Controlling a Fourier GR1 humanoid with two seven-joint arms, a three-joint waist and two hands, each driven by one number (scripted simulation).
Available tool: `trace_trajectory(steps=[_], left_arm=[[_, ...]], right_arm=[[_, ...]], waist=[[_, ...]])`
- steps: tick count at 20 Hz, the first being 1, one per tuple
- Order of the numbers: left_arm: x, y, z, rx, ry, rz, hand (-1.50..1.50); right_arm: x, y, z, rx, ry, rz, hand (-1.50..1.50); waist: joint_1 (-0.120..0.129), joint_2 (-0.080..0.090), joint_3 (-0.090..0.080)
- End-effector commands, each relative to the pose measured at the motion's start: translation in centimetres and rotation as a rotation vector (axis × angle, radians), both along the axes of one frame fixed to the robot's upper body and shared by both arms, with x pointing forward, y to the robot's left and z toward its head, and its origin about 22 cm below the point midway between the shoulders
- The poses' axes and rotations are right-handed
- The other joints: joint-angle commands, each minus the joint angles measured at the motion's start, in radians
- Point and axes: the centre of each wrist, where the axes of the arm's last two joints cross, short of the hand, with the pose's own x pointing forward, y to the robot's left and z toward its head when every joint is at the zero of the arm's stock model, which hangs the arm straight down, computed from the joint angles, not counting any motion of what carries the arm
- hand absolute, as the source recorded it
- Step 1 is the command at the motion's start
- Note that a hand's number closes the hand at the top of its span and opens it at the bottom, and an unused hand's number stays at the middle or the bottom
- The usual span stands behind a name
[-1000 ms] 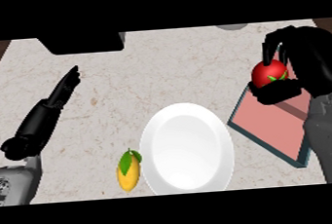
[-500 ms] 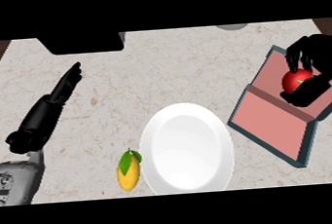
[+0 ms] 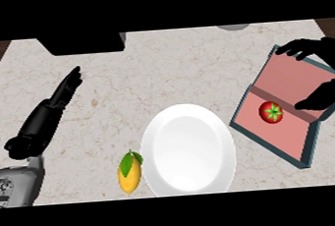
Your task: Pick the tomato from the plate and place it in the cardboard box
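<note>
- The tomato (image 3: 271, 111) lies inside the cardboard box (image 3: 298, 147), alone on its pink floor and free of any grip.
- The right hand (image 3: 326, 74) hovers just up and to the right of it, fingers spread and relaxed, holding nothing.
- The box's rim surrounds the hand below; open room lies upward and to the right for drawing back.
- The plate (image 3: 188, 150) is bare, left of the hand.
- The left hand (image 3: 61, 93) rests far left, fingers straight; an ear of corn (image 3: 129, 171) lies well apart.

No text, label, brand, number or sign can be read anywhere in the head view. On the grey forearm (image 3: 12, 185) there are dark marks, but they are not legible.
</note>
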Motion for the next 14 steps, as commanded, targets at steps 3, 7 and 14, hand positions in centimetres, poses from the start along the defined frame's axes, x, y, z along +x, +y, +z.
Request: trace_trajectory(steps=[3,7,14], left_arm=[[-0.1,0.4,0.0,-0.001,0.01,0.004,0.0],[-0.1,0.8,-0.1,0.01,0.004,-0.003,0.0],[0.2,0.1,-0.6,0.0,0.01,-0.013,0.0]], right_arm=[[0.5,-0.8,-1.0,0.625,-0.224,-0.068,-1.5],[1.3,-3.1,-0.8,0.915,-0.216,-0.203,-1.5],[0.0,-9.9,-2.1,0.995,-0.315,-0.372,-1.5]], waist=[[-0.014,-0.006,0.004],[-0.007,-0.002,0.0],[0.002,0.003,0.0]])
